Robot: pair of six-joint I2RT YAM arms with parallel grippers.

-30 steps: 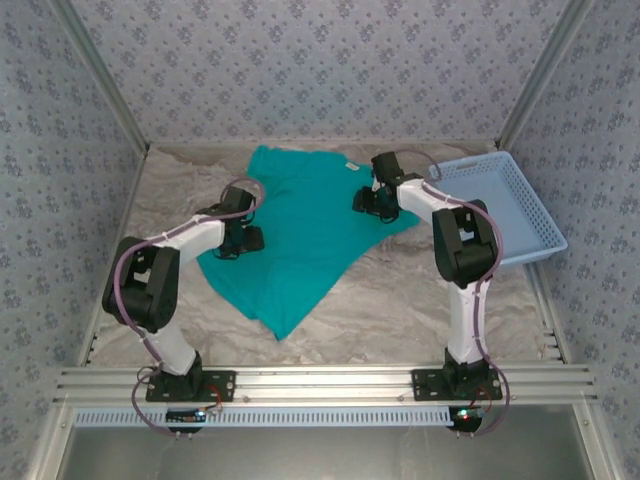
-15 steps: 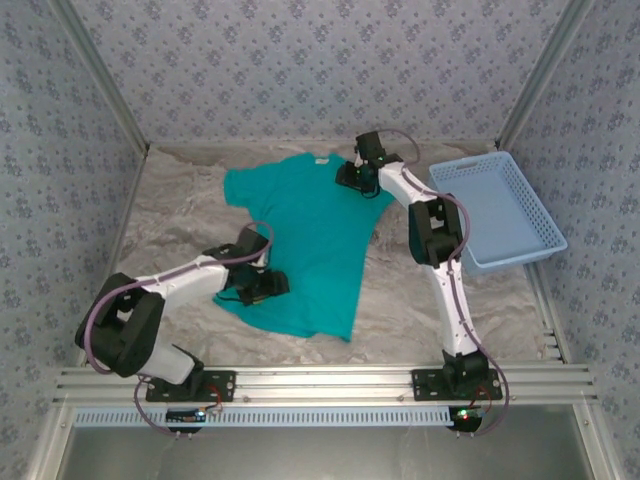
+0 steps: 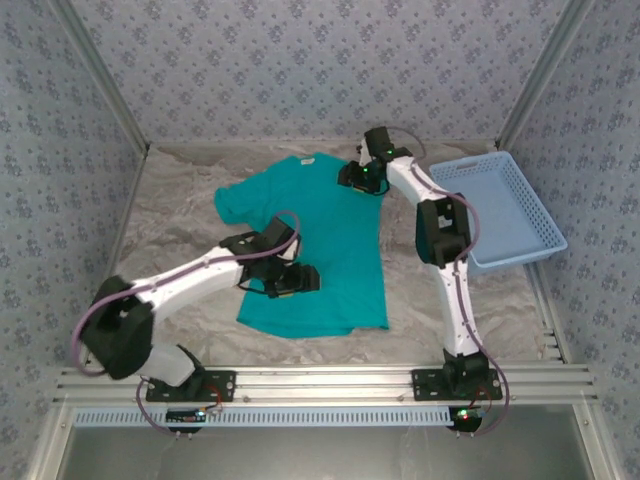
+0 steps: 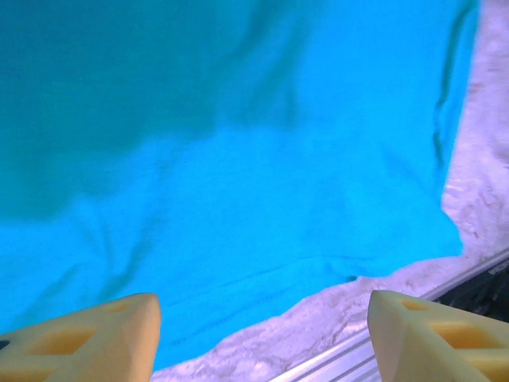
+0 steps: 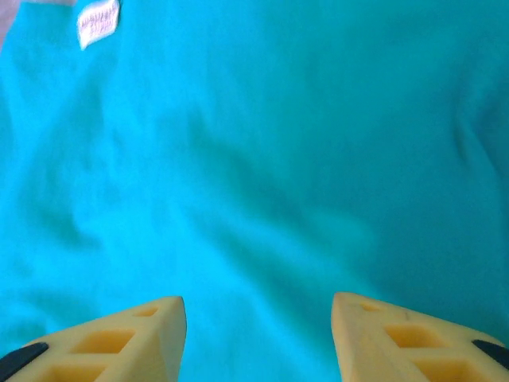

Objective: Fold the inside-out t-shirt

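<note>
**Teal t-shirt lies straighter, both grippers open above it**

Compared with half a second ago, the inside-out t-shirt (image 3: 325, 245) has swung round. Its hem now runs nearly level across the top view instead of slanting. The left gripper (image 4: 262, 338) has moved rightward over the shirt's lower half. The right gripper (image 5: 258, 338) stays by the far right shoulder. Both have their fingers spread wide with nothing between them; whether they touch the cloth is unclear. The shirt lies flat and lightly wrinkled, collar farthest away, on a crumpled white cover (image 3: 170, 220). A small white tag (image 5: 98, 22) shows ahead of the right gripper. A light blue basket (image 3: 510, 205) sits to the right.
</note>
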